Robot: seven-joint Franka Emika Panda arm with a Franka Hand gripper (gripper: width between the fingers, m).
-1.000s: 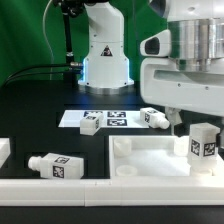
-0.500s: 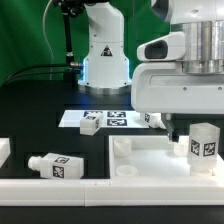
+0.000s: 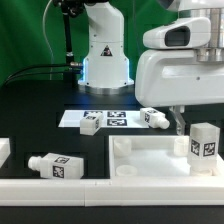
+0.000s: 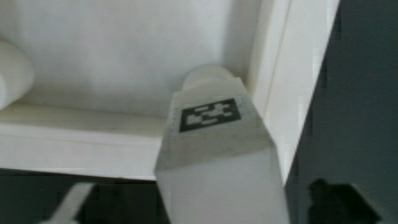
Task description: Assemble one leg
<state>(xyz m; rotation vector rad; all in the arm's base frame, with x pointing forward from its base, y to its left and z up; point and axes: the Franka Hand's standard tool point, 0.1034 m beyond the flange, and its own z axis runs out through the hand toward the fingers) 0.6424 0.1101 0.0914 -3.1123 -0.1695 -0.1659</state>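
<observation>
One leg [image 3: 204,142] stands upright in the corner of the white panel [image 3: 150,158] on the exterior view's right. My gripper [image 3: 192,118] hangs just above it, and one finger [image 3: 178,122] shows beside the leg. In the wrist view the leg [image 4: 214,130] rises between the jaws of my gripper [image 4: 205,200], its tag facing the camera, with a dark gap on each side. The jaws stand open and do not touch it. The panel [image 4: 107,120] lies underneath.
A leg [image 3: 152,117] lies by the marker board [image 3: 110,119], another [image 3: 90,123] lies on it, and a third [image 3: 52,165] lies at the front left. The robot base [image 3: 105,50] stands at the back. A white rail [image 3: 60,187] runs along the front.
My gripper dipped toward the upright leg half a second ago and has now risen. The leg stays standing on the panel. The other legs have not moved.
</observation>
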